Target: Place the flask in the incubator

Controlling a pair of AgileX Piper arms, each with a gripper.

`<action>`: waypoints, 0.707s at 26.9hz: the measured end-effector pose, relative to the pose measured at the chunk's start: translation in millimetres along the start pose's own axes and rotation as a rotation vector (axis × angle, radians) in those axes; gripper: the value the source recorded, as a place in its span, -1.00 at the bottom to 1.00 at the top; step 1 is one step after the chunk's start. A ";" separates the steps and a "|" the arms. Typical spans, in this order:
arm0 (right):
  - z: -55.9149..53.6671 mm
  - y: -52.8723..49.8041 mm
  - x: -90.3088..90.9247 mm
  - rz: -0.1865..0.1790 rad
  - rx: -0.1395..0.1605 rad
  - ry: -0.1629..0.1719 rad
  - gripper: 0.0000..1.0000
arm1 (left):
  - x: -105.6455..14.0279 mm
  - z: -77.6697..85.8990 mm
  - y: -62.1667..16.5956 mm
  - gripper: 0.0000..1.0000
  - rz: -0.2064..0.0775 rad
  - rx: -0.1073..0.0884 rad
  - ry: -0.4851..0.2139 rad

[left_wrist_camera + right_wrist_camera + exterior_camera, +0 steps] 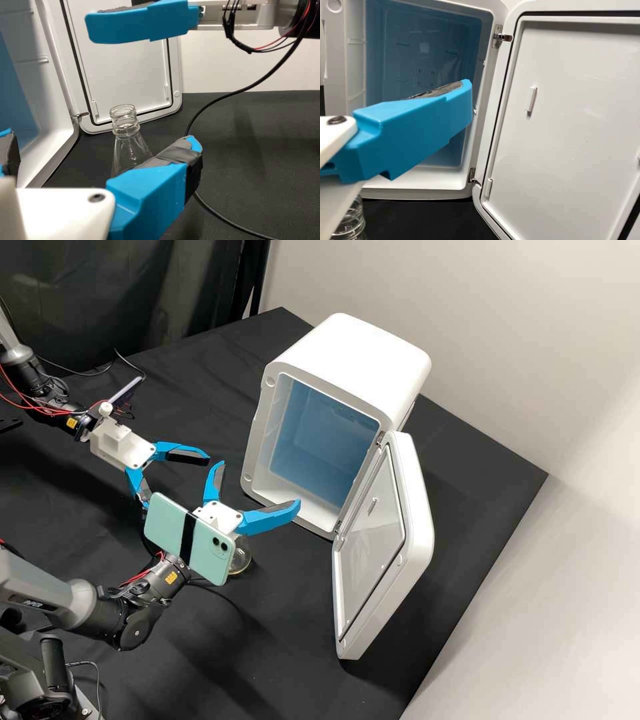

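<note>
One clear glass flask [125,140], one white incubator [360,360], two grippers. The flask is cone-shaped with a narrow, uncapped neck. It stands upright on the black bench [220,360] near the incubator's front. The door [383,553] hangs wide open, showing a blue inside. The right gripper [259,487] hovers over the flask, with the left gripper [175,480] beside it. Both are spread wide and hold nothing.

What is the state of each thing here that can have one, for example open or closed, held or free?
incubator: upright on the bench.
incubator door: swung wide open.
flask: upright on the bench, without a cap, not held.
left gripper: open, holding nothing.
right gripper: open, holding nothing.
</note>
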 end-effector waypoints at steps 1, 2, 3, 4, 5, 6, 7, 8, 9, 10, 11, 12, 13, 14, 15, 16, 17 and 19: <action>-0.7 0.6 -0.3 0.003 -0.003 0.003 1.00 | 0.0 0.0 0.0 1.00 0.000 0.000 0.000; -1.7 1.2 -0.4 0.007 -0.004 0.006 1.00 | 0.0 0.0 0.0 1.00 0.000 0.000 0.000; -3.2 1.6 0.0 0.009 -0.005 0.013 1.00 | 0.0 0.0 0.0 1.00 0.000 0.000 0.000; -5.0 1.3 0.4 0.009 -0.004 0.021 1.00 | 0.0 0.0 0.0 1.00 0.000 0.000 0.000; -7.0 2.2 1.5 0.014 -0.004 0.031 1.00 | 0.0 0.0 0.0 1.00 0.000 0.000 0.000; -9.0 3.5 2.6 0.021 -0.006 0.040 1.00 | 0.0 0.0 0.0 1.00 0.000 0.000 0.000; -10.8 4.2 3.4 0.025 -0.005 0.048 1.00 | 0.0 0.0 0.0 1.00 0.000 0.000 0.000; -12.9 5.0 5.0 0.031 -0.002 0.058 1.00 | 0.0 0.0 0.0 1.00 0.000 0.000 0.000; -14.9 5.7 6.2 0.036 0.000 0.067 1.00 | 0.0 0.0 0.0 1.00 0.000 0.000 0.000; -16.3 5.9 6.6 0.037 0.000 0.073 1.00 | 0.0 0.0 0.0 1.00 0.000 0.000 0.000; -17.1 6.2 7.0 0.042 0.002 0.075 1.00 | 0.0 0.0 0.0 1.00 0.000 0.000 0.000; -18.6 6.2 8.0 0.045 0.001 0.082 1.00 | 0.0 0.0 0.0 1.00 0.000 0.000 0.000; -19.4 5.9 8.3 0.046 0.001 0.084 1.00 | 0.0 0.0 0.0 1.00 0.000 0.000 0.000; -20.2 5.4 8.6 0.045 0.002 0.087 1.00 | 0.0 0.0 0.0 1.00 0.000 0.000 0.000; -20.9 5.1 8.8 0.045 -0.001 0.089 1.00 | 0.0 0.0 0.0 1.00 0.000 0.000 0.000; -21.9 4.5 9.2 0.045 -0.005 0.094 1.00 | 0.0 0.0 0.0 1.00 0.000 0.000 0.000; -22.7 3.9 9.4 0.042 -0.007 0.098 1.00 | 0.0 0.0 0.0 1.00 0.000 0.000 0.000; -24.8 2.5 9.9 0.036 -0.005 0.108 1.00 | 0.0 0.0 0.0 1.00 0.000 0.000 0.000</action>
